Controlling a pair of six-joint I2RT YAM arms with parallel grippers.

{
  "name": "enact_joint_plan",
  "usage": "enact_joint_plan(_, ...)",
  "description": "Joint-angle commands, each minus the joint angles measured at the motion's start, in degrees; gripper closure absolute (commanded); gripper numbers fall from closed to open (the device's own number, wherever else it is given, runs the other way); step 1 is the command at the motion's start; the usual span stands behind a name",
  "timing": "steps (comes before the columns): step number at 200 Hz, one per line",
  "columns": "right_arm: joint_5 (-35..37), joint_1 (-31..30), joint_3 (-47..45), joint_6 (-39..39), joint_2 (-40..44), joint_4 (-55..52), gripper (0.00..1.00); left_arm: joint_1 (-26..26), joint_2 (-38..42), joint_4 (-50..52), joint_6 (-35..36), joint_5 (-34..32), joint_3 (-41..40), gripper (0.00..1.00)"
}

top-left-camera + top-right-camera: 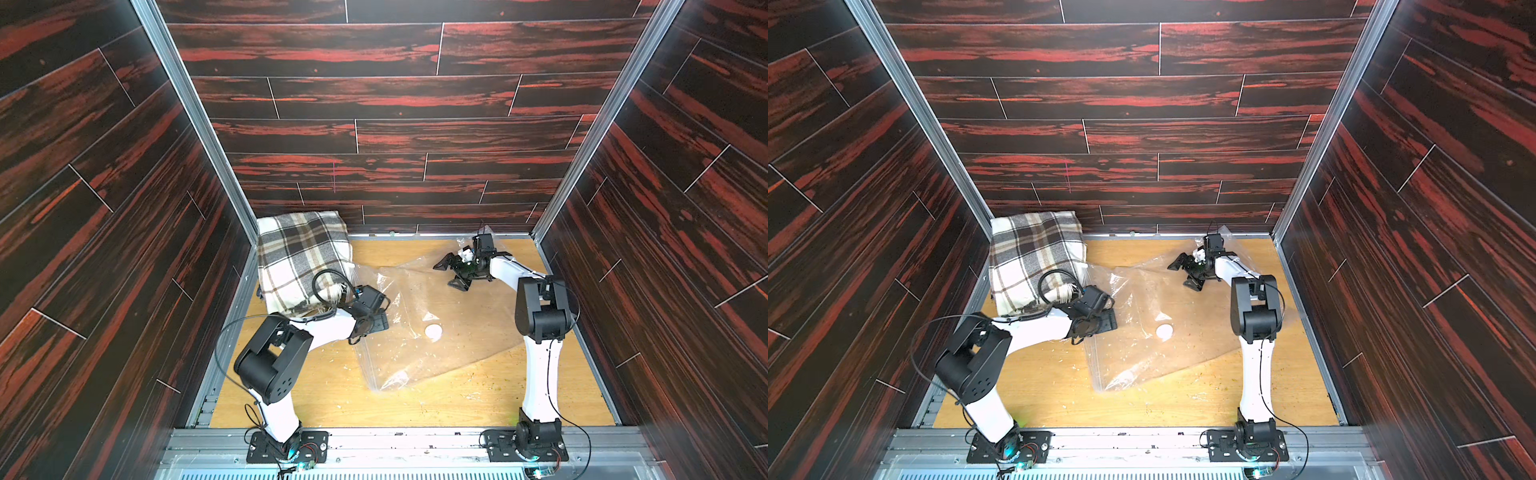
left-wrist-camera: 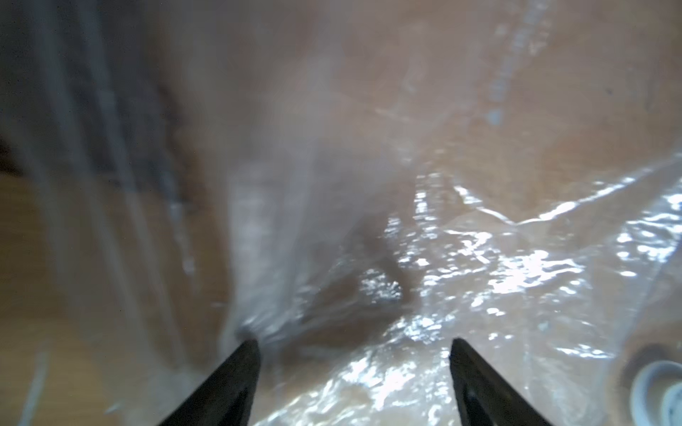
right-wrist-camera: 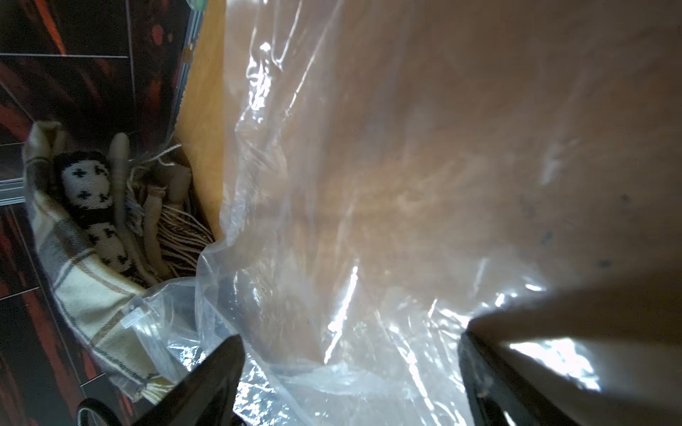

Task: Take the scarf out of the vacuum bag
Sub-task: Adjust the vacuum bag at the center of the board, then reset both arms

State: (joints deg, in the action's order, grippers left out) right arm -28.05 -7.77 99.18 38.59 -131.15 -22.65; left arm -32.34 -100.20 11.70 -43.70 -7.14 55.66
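Fingers of the left gripper point(image 2: 353, 343) stand wide apart over the crinkled vacuum bag point(image 1: 449, 299). Those of the right gripper point(image 3: 350, 337) are wide too, holding nothing. At 10 o'clock on the table point(image 1: 332, 399) the scarf point(image 1: 301, 257) lies folded, outside the flat bag, which seems empty. I judge the task practically finished.

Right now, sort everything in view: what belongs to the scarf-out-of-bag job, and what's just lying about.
For the job: plaid scarf; clear vacuum bag; its white valve disc; left gripper and right gripper, both open.

Lying about: black-and-white knit piece tucked in the scarf's folds; pale specks on the wooden table.
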Motion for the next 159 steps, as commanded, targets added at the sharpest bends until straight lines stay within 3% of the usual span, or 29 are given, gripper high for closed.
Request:
enact_joint_plan(1, 5.88, 0.38, 1.09, -2.14, -3.19, -4.16, 0.06, 0.7, 6.16, 5.44, 1.58, -3.33, -1.56, 0.17)
enact_joint_plan(24, 4.18, 0.89, 1.18, -4.33, -0.8, -2.52, 0.05, 0.7, 19.3, 11.73, 3.52, -6.05, -2.01, 0.16)
enact_joint_plan(48, -2.96, 0.69, -3.65, -5.68, 5.57, 7.92, 0.05, 1.72, 35.71, 21.75, 7.13, -16.69, 0.49, 0.13)
enact_joint_plan(57, -4.3, 0.19, -4.7, -7.26, 8.31, 10.47, 0.02, 3.33, 41.85, 24.16, 8.96, -22.15, 0.43, 0.07)
enact_joint_plan(68, -3.27, -0.62, -6.44, -9.6, 12.43, 12.69, 0.02, 5.15, 48.57, 21.95, 13.68, -30.08, -1.71, 0.0)
enact_joint_plan(79, -1.99, -1.26, -9.67, -11.2, 17.48, 16.18, 0.02, 6.28, 54.18, 15.65, 19.18, -38.15, -5.69, 0.0)
enact_joint_plan(91, -0.67, -1.49, -15.57, -11.43, 24.12, 22.27, 0.02, 7.87, 58.41, 6.75, 27.15, -41.51, -10.99, 0.0)
enact_joint_plan(109, 1.75, -1.54, -26.06, -12.82, 35.29, 32.73, 0.02, 10.16, 59.24, -7.95, 36.24, -44.09, -19.79, 0.0)
enact_joint_plan(126, 6.07, -1.68, -38.69, -16.96, 46.72, 44.57, 0.02, 12.38, 54.42, -25.58, 42.81, -46.29, -27.81, 0.0)
enact_joint_plan(159, 18.81, -1.79, -56.0, -27.1, 64.69, 51.54, 0.02, 21.38, 40.87, -37.9, 39.2, -38.13, -31.33, 0.0)
